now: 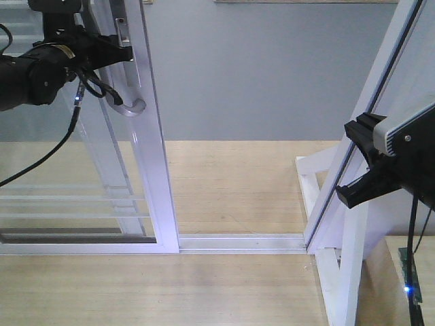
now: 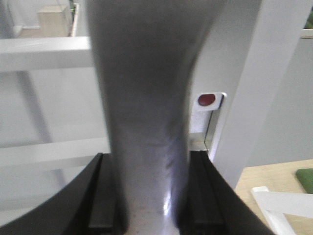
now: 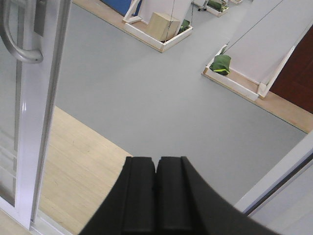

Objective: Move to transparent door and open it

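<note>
The transparent door (image 1: 136, 170) is a clear-glass panel in a smooth white-painted frame, with thin white horizontal bars low across the glass. It stands at the left of the opening, its lower edge seated in a pale metal floor track (image 1: 238, 242). A gap lies between its frame edge and the white-framed panel (image 1: 367, 129) leaning at the right of that track.

On the door's frame stile sits a curved grey metal handle (image 1: 132, 107), brushed in finish and ending in a hooked tip, below a narrow lock plate (image 1: 121, 30). No writing or brand is legible on either; a small red dot (image 2: 206, 100) shows in a recess of the stile beside the handle.

The left gripper (image 1: 112, 51), matte black with trailing cables, is at the handle's upper part. In the left wrist view its two black fingers (image 2: 100, 196) flank the grey bar on both sides and appear pressed to it, though blur at close range leaves the contact slightly uncertain.

The right gripper (image 3: 156, 196) hangs to the right of the door, apart from it, near the leaning panel. Its black fingers (image 3: 139, 196) meet along a thin seam with nothing between them.

Beyond the track the floor changes from pale wood planks (image 1: 231, 183) to flat grey (image 1: 258, 68).
</note>
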`<state>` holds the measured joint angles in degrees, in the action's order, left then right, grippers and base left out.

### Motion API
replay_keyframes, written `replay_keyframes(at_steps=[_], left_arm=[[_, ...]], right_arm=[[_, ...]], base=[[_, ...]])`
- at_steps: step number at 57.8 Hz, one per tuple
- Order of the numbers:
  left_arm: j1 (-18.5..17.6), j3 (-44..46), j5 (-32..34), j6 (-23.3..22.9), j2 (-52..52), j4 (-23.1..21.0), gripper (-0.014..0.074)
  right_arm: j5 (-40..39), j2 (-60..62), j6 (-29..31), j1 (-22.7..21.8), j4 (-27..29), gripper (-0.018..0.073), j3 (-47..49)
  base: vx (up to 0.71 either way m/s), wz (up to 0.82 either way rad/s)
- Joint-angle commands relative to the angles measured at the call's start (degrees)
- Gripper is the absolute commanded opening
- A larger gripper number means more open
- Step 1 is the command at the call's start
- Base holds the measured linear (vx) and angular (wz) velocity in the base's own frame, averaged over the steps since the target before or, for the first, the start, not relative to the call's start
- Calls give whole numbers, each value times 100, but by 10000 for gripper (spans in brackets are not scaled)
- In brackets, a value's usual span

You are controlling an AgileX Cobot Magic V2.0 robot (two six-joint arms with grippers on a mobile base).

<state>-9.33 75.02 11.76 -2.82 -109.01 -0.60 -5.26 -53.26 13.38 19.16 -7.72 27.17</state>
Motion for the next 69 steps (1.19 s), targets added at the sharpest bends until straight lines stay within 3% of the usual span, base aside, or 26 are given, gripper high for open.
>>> replay_keyframes(at_steps=[1,12,19,26,50,61,69], left_arm=[[187,228,689,91,202,-194,0],[212,228,548,91,202,-194,0],[212,199,-54,116,338,-175,0],[212,-53,-323,573,642,-142,0],[180,-3134,311,735,2867,-144,0],[-14,-4114,45,654,4257,-156,0],[-260,-4490,-635,628,5218,-156,0]], right_arm=[[-400,65,40,-24,-12,-8,160],[-358,45,40,-24,-12,-8,160],[-301,-23,40,-24,-12,-8,160],[-280,-40,40,-24,-12,-8,160],[-312,-19,26,-24,-7,-8,160],[-269,247,-215,-24,219,-8,160],[205,922,-270,-24,292,-8,160]], base=[[0,0],[0,1],[0,1],[0,1],[0,-1],[0,0],[0,0]])
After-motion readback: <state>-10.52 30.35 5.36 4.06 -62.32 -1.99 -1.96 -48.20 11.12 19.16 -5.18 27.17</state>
